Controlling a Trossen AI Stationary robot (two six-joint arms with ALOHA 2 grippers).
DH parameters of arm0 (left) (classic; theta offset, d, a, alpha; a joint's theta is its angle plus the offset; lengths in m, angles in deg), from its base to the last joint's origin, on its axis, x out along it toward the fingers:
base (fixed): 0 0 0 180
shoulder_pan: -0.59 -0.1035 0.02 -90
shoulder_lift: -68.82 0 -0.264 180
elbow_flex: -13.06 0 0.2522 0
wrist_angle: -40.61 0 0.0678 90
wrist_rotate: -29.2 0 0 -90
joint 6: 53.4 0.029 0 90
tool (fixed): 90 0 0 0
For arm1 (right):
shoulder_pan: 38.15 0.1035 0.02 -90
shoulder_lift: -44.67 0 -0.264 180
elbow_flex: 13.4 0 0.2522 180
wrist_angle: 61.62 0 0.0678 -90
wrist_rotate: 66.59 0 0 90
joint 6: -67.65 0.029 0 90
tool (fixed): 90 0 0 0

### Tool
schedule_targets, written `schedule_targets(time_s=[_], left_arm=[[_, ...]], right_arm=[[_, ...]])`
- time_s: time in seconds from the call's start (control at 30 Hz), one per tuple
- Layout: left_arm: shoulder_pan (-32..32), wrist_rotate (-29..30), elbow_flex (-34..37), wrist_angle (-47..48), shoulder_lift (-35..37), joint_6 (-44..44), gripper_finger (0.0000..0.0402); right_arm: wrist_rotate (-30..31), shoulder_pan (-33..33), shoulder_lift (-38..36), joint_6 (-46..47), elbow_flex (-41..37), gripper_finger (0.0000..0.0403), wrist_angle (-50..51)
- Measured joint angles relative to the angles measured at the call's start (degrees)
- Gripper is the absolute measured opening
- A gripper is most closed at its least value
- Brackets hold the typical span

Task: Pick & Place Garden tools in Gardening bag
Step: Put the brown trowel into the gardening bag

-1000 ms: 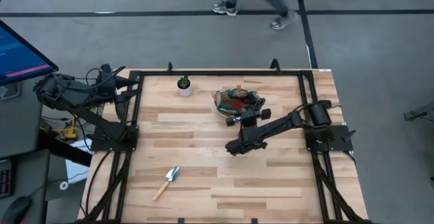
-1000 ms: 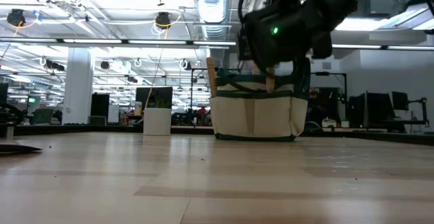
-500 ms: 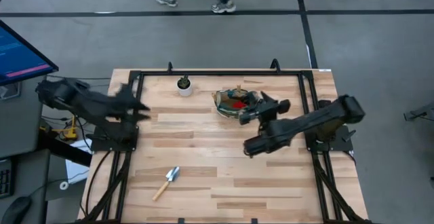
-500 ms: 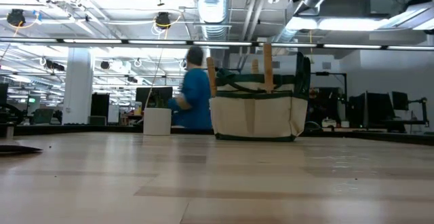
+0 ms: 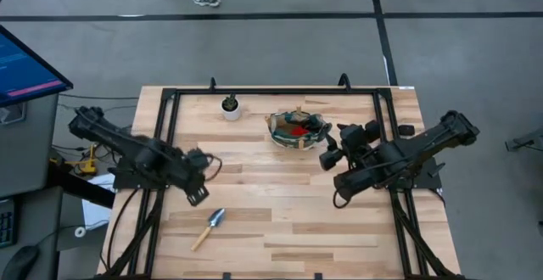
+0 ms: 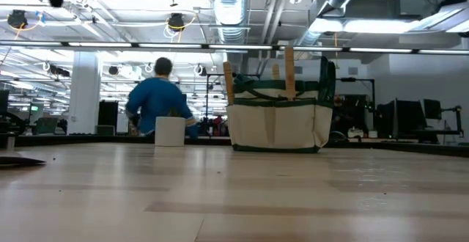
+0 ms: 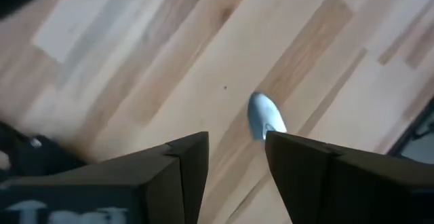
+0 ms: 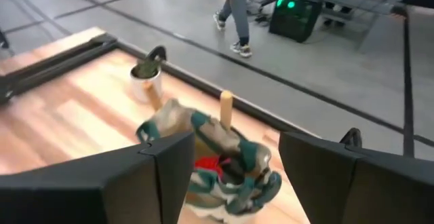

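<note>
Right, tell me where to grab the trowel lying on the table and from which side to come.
Grip the trowel by its wooden handle, coming straight down from above. It lies flat on the table, handle slanting toward the near-left, and the straight handle fits between the fingers better than the broad blade. The open left claw already hangs just beyond the blade.

Trowel (image 7: pixel 265 117) handle hidden behind left gripper's fingers (image 7: pixel 183 163).

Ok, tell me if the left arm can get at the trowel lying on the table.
Probably yes: the left gripper hangs open just above the trowel, and bare table lies around it.
</note>
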State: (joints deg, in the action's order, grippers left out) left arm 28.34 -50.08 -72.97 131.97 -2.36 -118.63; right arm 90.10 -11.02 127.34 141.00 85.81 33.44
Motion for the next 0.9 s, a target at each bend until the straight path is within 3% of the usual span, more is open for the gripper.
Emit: schedule_targets(time_s=[0.2,0.47,0.63,0.9], left_arm=[[9.1,0.9,5.0,-4.8,-2.7,-13.3,0.0136],[24.8,1.0,15.1,-19.9,-3.1,-33.4,0.0136],[28.4,1.1,16.4,-26.0,-6.5,-38.5,0.0136],[28.2,0.7,16.4,-34.8,-15.4,-40.2,0.0136]], right_arm=[[-3.0,3.0,0.7,0.0,0.0,0.0203,-1.6],[-4.8,6.7,3.9,0.1,-0.1,0.0203,-7.6],[-7.7,7.6,6.3,0.2,0.0,0.0202,-10.0],[-9.8,9.6,7.7,0.2,-0.1,0.0202,-11.8]])
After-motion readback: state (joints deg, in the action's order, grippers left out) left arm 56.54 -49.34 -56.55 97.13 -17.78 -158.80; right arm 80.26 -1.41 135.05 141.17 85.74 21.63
